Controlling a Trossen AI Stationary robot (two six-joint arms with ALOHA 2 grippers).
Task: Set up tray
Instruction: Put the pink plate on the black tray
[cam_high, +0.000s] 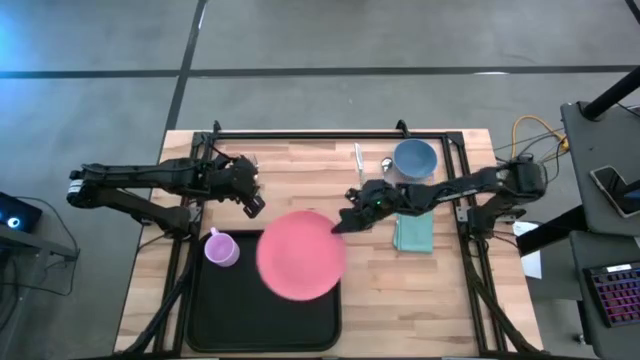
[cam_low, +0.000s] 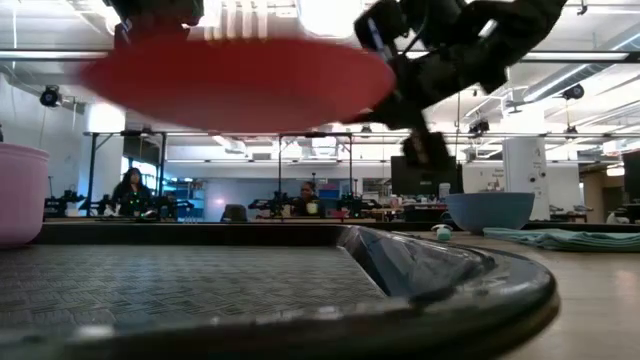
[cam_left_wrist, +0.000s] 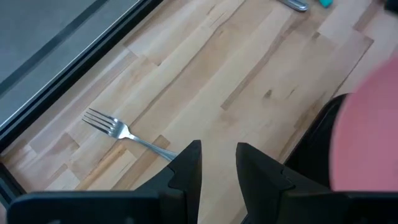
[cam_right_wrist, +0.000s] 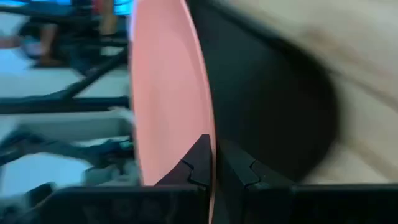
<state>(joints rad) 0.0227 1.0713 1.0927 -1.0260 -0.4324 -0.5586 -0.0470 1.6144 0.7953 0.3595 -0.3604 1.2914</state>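
Wood, plastic, metal and cloth on the table

The table (cam_high: 300, 170) is pale planked wood, smooth; the tray (cam_high: 215, 310) is matt black plastic with a finely textured floor; the pink plate (cam_high: 300, 255) looks smooth plastic; the fork (cam_left_wrist: 124, 132) is shiny metal; the teal cloth (cam_high: 413, 232) lies soft and folded at right.

You see a grey floor (cam_high: 300, 35) crossed by dark lines, and bright ceiling lights (cam_low: 325, 15) over distant workbenches (cam_low: 300, 210).

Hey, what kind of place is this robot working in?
Likely a robotics lab or open workshop. Beyond the wooden table with its black tray, the low view shows a big hall with ceiling lights, rows of workbenches with more equipment, and people seated at them.
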